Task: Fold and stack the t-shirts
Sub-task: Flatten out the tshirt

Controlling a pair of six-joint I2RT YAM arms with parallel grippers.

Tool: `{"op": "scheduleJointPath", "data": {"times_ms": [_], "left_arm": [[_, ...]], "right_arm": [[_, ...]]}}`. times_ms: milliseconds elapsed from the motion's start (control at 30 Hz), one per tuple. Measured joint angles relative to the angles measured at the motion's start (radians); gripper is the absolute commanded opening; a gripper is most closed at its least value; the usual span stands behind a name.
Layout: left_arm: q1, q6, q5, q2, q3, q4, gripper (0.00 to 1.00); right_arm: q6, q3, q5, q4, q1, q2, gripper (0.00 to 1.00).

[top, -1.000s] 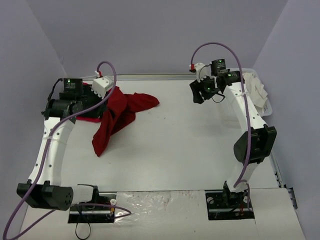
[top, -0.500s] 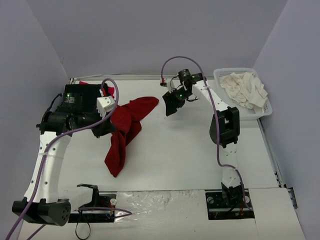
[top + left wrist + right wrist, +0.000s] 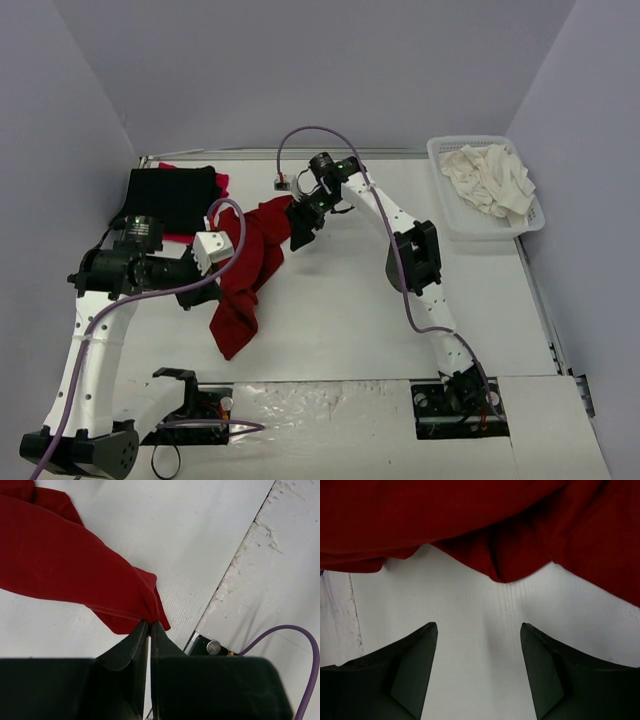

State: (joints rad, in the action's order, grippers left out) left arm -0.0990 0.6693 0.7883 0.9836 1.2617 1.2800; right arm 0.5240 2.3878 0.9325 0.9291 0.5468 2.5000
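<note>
The dark red shirt (image 3: 250, 265) sprawls down the left-middle of the table (image 3: 340, 330). The left gripper (image 3: 150, 625) is pinched on its near edge, and the right gripper (image 3: 479, 627) hangs with its jaws apart over bare surface at its far end. The right arm (image 3: 412, 258) slants across the middle. Bare surface runs on both sides of that arm, as far as the basket (image 3: 441, 190) at the far right. A folded black shirt (image 3: 170, 195) fills the far left corner.
</note>
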Motion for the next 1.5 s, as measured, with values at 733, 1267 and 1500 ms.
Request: {"op": "scheduleJointPath", "data": {"times_ms": [733, 1267, 1500], "left_arm": [[0.0, 0.179, 0.069, 0.093, 0.027, 0.042, 0.02], [0.0, 0.182, 0.076, 0.085, 0.027, 0.043, 0.02], [0.0, 0.182, 0.079, 0.083, 0.027, 0.043, 0.02]], "right_arm": [[-0.106, 0.076, 0.237, -0.127, 0.138, 0.117, 0.71], [-0.267, 0.09, 0.281, -0.265, 0.146, 0.179, 0.74], [-0.269, 0.09, 0.132, -0.276, 0.148, 0.18, 0.7]]}}
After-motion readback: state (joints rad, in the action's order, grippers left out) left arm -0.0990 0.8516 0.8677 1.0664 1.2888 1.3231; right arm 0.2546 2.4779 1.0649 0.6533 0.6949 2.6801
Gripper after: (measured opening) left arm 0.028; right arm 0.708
